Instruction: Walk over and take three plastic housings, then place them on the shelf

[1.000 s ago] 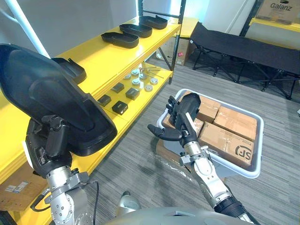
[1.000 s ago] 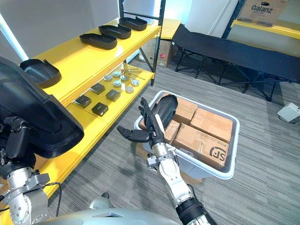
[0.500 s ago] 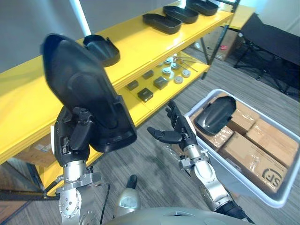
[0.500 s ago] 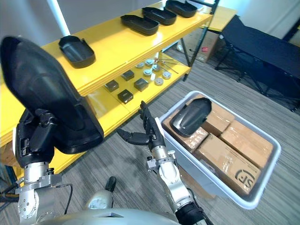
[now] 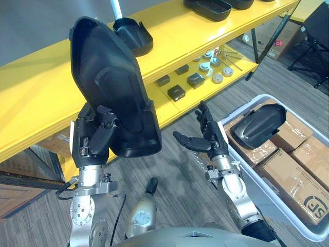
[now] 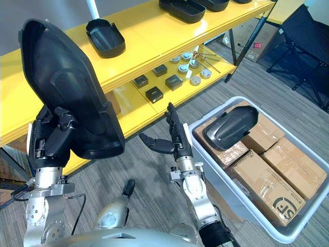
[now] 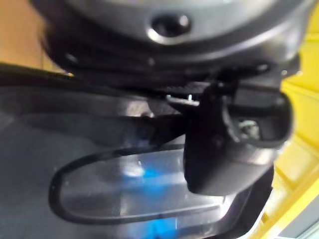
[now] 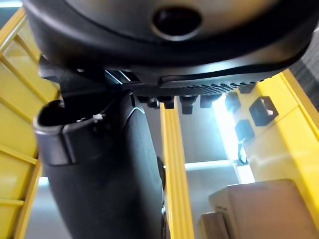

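Left hand (image 5: 94,140) fingers grasp the plastic housing (image 5: 110,85); best level it before lowering onto the bare yellow shelf (image 5: 41,95). Right hand (image 5: 206,140): fingers released.

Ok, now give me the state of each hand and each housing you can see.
Left hand: shut on the held housing.
Held housing: upright, off the shelf.
Right hand: open, empty.
Bin housing: lying on boxes in the white bin.
Shelf housings: lying hollow side up on the yellow shelf.
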### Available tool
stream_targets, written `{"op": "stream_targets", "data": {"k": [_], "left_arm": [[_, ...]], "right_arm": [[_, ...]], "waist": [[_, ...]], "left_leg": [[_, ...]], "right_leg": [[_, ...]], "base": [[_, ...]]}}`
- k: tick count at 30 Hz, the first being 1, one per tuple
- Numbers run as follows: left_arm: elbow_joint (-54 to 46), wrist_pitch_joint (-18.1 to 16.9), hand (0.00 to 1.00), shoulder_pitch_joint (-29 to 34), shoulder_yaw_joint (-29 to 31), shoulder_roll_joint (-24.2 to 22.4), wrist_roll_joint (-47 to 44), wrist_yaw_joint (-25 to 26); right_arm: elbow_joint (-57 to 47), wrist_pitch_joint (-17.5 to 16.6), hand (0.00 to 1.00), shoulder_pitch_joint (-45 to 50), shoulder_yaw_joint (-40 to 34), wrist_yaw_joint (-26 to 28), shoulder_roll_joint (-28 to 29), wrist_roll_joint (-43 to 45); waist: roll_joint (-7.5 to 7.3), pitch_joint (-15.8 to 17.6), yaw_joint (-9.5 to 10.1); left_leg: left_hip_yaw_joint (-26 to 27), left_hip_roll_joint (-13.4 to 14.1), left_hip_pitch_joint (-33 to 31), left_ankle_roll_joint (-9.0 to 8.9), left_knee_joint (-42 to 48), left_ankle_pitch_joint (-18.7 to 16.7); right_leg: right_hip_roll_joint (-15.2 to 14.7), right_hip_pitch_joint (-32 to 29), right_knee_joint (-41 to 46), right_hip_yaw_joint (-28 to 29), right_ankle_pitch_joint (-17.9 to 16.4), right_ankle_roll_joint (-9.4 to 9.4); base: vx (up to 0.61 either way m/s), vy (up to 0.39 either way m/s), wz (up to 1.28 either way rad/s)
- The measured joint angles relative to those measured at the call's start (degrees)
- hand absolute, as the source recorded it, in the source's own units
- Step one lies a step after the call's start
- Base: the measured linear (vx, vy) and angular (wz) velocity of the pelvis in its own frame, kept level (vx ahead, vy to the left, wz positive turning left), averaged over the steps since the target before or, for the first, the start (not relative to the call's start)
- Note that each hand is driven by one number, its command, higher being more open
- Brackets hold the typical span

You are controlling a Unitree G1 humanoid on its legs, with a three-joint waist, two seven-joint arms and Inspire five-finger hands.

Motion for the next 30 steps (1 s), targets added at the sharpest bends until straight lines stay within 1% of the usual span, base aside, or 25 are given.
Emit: {"op": "stream_targets", "data": {"k": [1, 3, 4, 7, 8, 10, 11, 12, 13, 14, 15, 16, 17, 18, 19, 20, 22, 23, 24, 25, 26, 27, 28, 29, 30], "left_arm": [[0.0, 0.0, 0.0, 0.3, 0.0, 0.0, 0.0, 0.3], [0.0, 0.0, 0.0, 0.7, 0.2, -0.1, 0.0, 1.2], [0.0, 0.0, 0.0, 1.2, 1.1, -0.6, 0.0, 1.4], [-0.3, 0.0, 0.0, 1.7, 3.0, -0.7, 0.0, 1.2], [-0.4, 0.0, 0.0, 1.7, 3.7, -0.7, 0.0, 1.2], [-0.5, 0.1, 0.0, 1.7, 5.2, -0.4, 0.0, 1.2], [-0.5, 0.1, 0.0, 1.8, 5.6, -0.3, 0.0, 1.3], [-0.4, 0.1, 0.0, 1.1, 6.0, -0.6, 0.0, 1.9], [-0.4, 0.2, 0.0, 0.5, 6.1, -0.5, 0.0, 2.8], [-0.4, 0.2, 0.0, 0.2, 6.3, -0.1, 0.0, 3.1], [-0.4, 0.1, 0.0, -0.5, 7.0, 0.5, 0.0, 4.0], [-0.4, 0.1, 0.0, -0.8, 7.4, 0.5, -0.1, 4.4], [-0.4, 0.1, 0.0, -0.9, 8.1, 0.1, -0.2, 5.2], [-0.4, 0.1, 0.0, -1.0, 8.3, -0.2, -0.3, 5.5], [-0.4, 0.0, 0.0, -1.0, 8.4, -0.2, -0.3, 5.5], [-0.4, 0.0, 0.0, -1.5, 8.2, -0.2, -0.3, 5.5], [-0.4, 0.0, 0.0, -3.7, 7.8, -0.3, -0.3, 5.4], [-0.2, 0.0, 0.0, -4.3, 7.7, -0.3, -0.3, 5.2], [-0.1, -0.1, 0.0, -5.0, 7.4, -0.3, -0.3, 5.1], [0.2, -0.1, 0.0, -6.3, 6.6, -0.3, -0.3, 5.1], [0.3, -0.2, 0.0, -6.5, 6.6, -0.3, -0.3, 5.1], [0.5, -0.3, 0.0, -6.8, 6.0, -0.2, -0.3, 5.1], [0.5, -0.3, 0.0, -6.9, 5.5, 0.4, -0.4, 5.2], [0.5, -0.4, 0.0, -6.9, 5.4, 1.1, -0.4, 5.2], [1.6, -0.9, 0.0, -6.9, 5.1, 0.3, -0.3, 5.1]], "right_arm": [[0.0, 0.0, 1.0, 0.0, -0.1, 0.1, 0.1, 0.0], [0.0, -0.2, 1.0, -0.1, -0.6, 0.3, 1.1, 0.1], [0.0, -0.2, 1.0, -0.1, -0.5, 0.3, 2.0, 0.1], [-0.7, -0.8, 1.0, -0.2, -0.6, 0.9, 3.5, 0.1], [-1.4, -0.8, 1.0, -0.2, -0.6, 1.2, 3.7, 0.1], [-2.5, -0.8, 1.0, 0.1, -0.6, 2.1, 3.8, 0.1], [-2.5, -0.8, 1.0, 0.4, -0.7, 2.5, 3.9, 0.2], [-2.5, -1.1, 1.0, 0.7, -0.7, 3.2, 3.8, 0.2], [-2.4, -1.2, 1.0, 0.6, -0.7, 3.8, 3.9, 0.2], [-2.4, -1.2, 1.0, 0.5, -0.7, 4.2, 4.0, 0.2], [-2.3, -1.8, 1.0, 0.0, -0.7, 4.6, 4.3, 0.2], [-2.3, -2.1, 1.0, -0.5, -0.7, 4.8, 4.6, 0.2], [-2.3, -2.4, 1.0, -2.0, -0.7, 5.3, 4.4, 0.1], [-2.3, -3.2, 1.0, -3.8, -0.8, 5.2, 3.9, 0.2], [-2.3, -3.7, 1.0, -4.7, -1.1, 5.3, 3.6, 0.2], [-2.4, -4.8, 1.0, -6.7, -2.0, 5.3, 3.1, 0.4], [-2.6, -5.7, 1.0, -11.6, -4.9, 4.7, 1.8, 0.7], [-2.9, -5.7, 1.0, -12.5, -5.5, 4.2, 1.2, 0.7], [-3.5, -5.7, 1.0, -13.4, -6.4, 3.6, 0.4, 0.7], [-5.6, -5.7, 1.0, -13.4, -7.8, 2.6, -0.7, 0.6], [-6.1, -5.7, 1.0, -13.4, -8.0, 2.3, -0.9, 0.5], [-7.8, -5.7, 1.0, -13.3, -8.9, 1.0, -1.2, -0.6], [-10.0, -5.8, 1.0, -13.1, -10.0, -0.6, -1.1, -1.2], [-11.1, -5.8, 1.0, -13.1, -10.6, -1.4, -1.1, -1.9], [-12.0, -6.9, 1.0, -14.1, -12.0, -2.5, -2.7, -3.0]], "waist": [[-0.16, 0.2, 0.02], [-0.52, 1.2, 0.26], [-0.43, 1.5, 0.54], [-0.05, 1.3, 0.58], [-0.25, 1.3, 0.69], [-0.85, 0.8, 1.72], [-1.25, 0.3, 1.68], [-1.99, -0.3, 1.41], [-2.22, -0.9, 1.37], [-2.47, -1.1, 1.38], [-2.74, -1.3, 1.38], [-2.74, -1.3, 1.36], [-2.31, -1.3, 1.35], [-1.56, -1.4, 1.32], [-1.29, -1.5, 1.24], [-0.64, -2.0, 1.19], [-0.14, -2.9, 0.84], [0.05, -3.0, 0.58], [0.16, -3.1, -0.12], [0.12, -3.1, -0.74], [0.04, -3.2, -0.89], [-0.48, -3.5, -1.97], [-1.83, -4.2, -2.51], [-3.16, -4.9, -2.7], [-1.53, -5.7, -2.3]], "left_leg": [[0.1, -0.3, -0.2, 0.04, 1.1, -0.6], [0.6, -1.5, -1.0, 0.28, 6.6, -3.4], [1.5, -2.0, -1.3, 0.39, 10.9, -6.1], [2.6, -2.0, -4.4, 0.97, 18.4, -10.3], [3.8, -2.0, -5.6, 1.89, 21.2, -11.7], [8.2, -2.1, -7.7, 5.75, 27.6, -16.5], [8.6, -2.4, -7.7, 5.21, 27.8, -17.6], [8.3, -3.6, -7.7, 4.84, 28.0, -18.5], [7.4, -4.5, -7.6, 5.55, 27.1, -18.7], [7.0, -4.6, -7.0, 5.92, 26.1, -18.6], [5.5, -5.0, -5.8, 7.36, 24.6, -18.3], [4.8, -5.2, -5.0, 7.86, 24.1, -18.3], [3.8, -5.3, -2.8, 8.48, 22.7, -18.5], [2.6, -5.2, -0.5, 8.4, 21.5, -18.5], [2.0, -5.2, 0.4, 8.42, 21.0, -18.5], [0.6, -5.3, 1.5, 8.59, 20.4, -18.9], [-3.4, -5.5, 2.9, 8.3, 19.4, -19.4], [-4.5, -5.5, 3.5, 8.12, 19.0, -19.5], [-6.6, -5.6, 4.2, 7.74, 18.8, -19.7], [-9.6, -5.9, 5.7, 6.85, 18.7, -20.3], [-10.1, -6.0, 6.0, 6.64, 18.7, -20.5], [-11.8, -6.6, 6.7, 5.67, 19.1, -21.1], [-11.1, -7.1, 7.3, 4.15, 19.0, -22.2], [-9.9, -7.6, 7.2, 3.6, 19.1, -23.1], [-8.3, -5.0, 6.9, 2.43, 20.7, -25.3]], "right_leg": [[-0.4, 0.0, 0.6, 0.0, -0.1, 0.03], [-1.7, 0.9, 2.5, 0.4, -0.7, 0.88], [-2.3, 2.0, 3.1, 0.8, -1.4, 0.66], [-2.4, 2.5, 3.4, 0.9, -2.4, 0.48], [-2.8, 2.5, 3.3, 1.0, -2.6, 0.11], [-3.2, 4.3, 1.1, 1.4, -2.8, -0.56], [-2.9, 5.1, 1.0, 1.5, -2.6, -2.09], [-4.2, 2.7, 7.0, 3.5, -0.9, -7.87], [-5.7, -2.8, 15.6, 7.0, 4.8, -8.55], [-6.2, -5.0, 19.3, 8.3, 7.7, -8.62], [-6.4, -7.8, 24.4, 10.5, 9.2, -8.18], [-5.9, -8.8, 26.1, 10.9, 7.4, -7.75], [-4.5, -9.7, 26.7, 10.9, 3.9, -7.04], [-2.1, -10.0, 24.1, 10.8, 1.9, -7.21], [-0.8, -10.2, 22.1, 10.8, 1.4, -7.08], [1.3, -11.4, 18.2, 11.2, 1.0, -6.95], [5.1, -16.3, 12.3, 15.5, 1.4, -6.29], [5.8, -17.2, 10.8, 16.7, 1.7, -5.8], [6.6, -18.3, 8.8, 18.8, 2.3, -4.88], [7.4, -19.8, 6.8, 22.5, 3.2, -3.81], [7.5, -20.0, 6.5, 23.3, 3.4, -3.58], [7.6, -20.0, 4.8, 25.3, 4.5, -2.93], [6.5, -19.0, 2.6, 24.9, 9.4, -3.95], [5.5, -18.3, 1.4, 24.6, 13.5, -4.03], [6.4, -16.9, 0.2, 22.4, 13.6, -2.21]], "base": [[-0.05, 0.059, -0.03], [-0.04, 0.075, -0.11], [-0.03, 0.069, -0.18], [-0.03, 0.083, -0.03], [0.0, 0.147, 0.05], [0.07, 0.181, -0.03], [0.18, 0.136, 0.17], [0.21, 0.184, 0.43], [0.2, 0.221, 0.48], [0.27, 0.257, 0.49], [0.26, 0.155, 0.37], [0.36, 0.12, 0.44], [0.33, 0.079, 0.46], [0.33, 0.071, 0.48], [0.31, 0.042, 0.61], [0.28, -0.01, 0.74], [0.3, -0.067, 0.93], [0.27, -0.144, 0.91], [0.29, -0.223, 1.15], [0.29, -0.261, 1.07], [0.31, -0.323, 1.22], [0.3, -0.351, 1.13], [0.29, -0.356, 1.26], [0.24, -0.363, 0.95], [0.17, -0.343, 0.76]]}}
